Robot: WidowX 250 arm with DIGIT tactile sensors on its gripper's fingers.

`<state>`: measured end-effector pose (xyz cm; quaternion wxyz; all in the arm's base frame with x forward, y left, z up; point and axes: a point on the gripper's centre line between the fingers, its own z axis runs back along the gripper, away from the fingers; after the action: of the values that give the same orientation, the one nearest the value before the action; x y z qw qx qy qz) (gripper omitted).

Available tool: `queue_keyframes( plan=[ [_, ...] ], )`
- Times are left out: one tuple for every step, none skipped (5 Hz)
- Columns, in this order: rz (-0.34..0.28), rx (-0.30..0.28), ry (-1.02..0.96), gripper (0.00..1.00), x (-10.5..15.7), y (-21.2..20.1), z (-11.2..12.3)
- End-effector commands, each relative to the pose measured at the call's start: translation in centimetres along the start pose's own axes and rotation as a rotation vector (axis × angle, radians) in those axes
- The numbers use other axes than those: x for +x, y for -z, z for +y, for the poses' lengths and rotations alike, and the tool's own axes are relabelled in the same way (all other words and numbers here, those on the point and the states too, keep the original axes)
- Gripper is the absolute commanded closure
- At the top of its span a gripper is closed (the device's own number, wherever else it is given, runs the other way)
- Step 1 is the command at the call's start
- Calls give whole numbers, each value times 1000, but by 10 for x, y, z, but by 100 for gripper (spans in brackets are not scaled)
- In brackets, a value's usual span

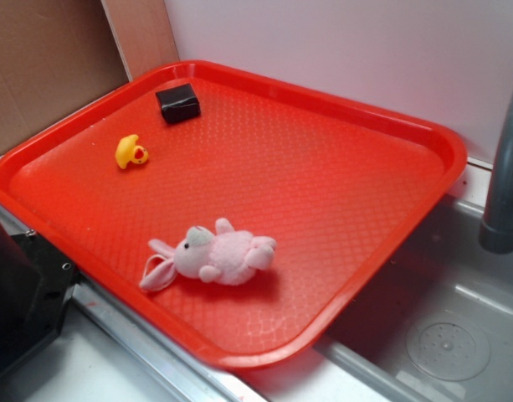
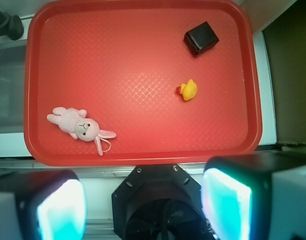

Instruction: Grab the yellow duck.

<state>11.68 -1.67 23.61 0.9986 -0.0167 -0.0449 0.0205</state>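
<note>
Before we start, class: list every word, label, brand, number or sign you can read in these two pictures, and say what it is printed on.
None: no readable text in either view.
The red tray, yellow duck, pink bunny and black cube bear no writing.
The sink and cardboard are also blank.

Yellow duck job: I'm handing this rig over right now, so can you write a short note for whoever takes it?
Tool: open, holding nothing, high above the near edge of the red tray, seen in the wrist view.
Yellow duck: on the tray, lying free with nothing touching it, a short way from the black cube in the corner.
Pink plush bunny: lying on the tray toward the opposite side, apart from the duck.
Done: nothing yet; the duck is ungrasped.
Left: move over the duck, descend, close on it and lift, keeping clear of the cube.
</note>
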Motion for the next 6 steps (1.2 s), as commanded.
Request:
queue_keyframes(
  plan=[
    [0,0,0,0,0,0,0],
    [-17,-14,-143,0,10,4,7],
    [-24,-26,-308,0,24,14,14],
    [-18,-15,-500,0,44,32,28],
    [-37,14,-683,0,65,58,49],
    [-47,3,-806,0,70,78,61]
  ],
)
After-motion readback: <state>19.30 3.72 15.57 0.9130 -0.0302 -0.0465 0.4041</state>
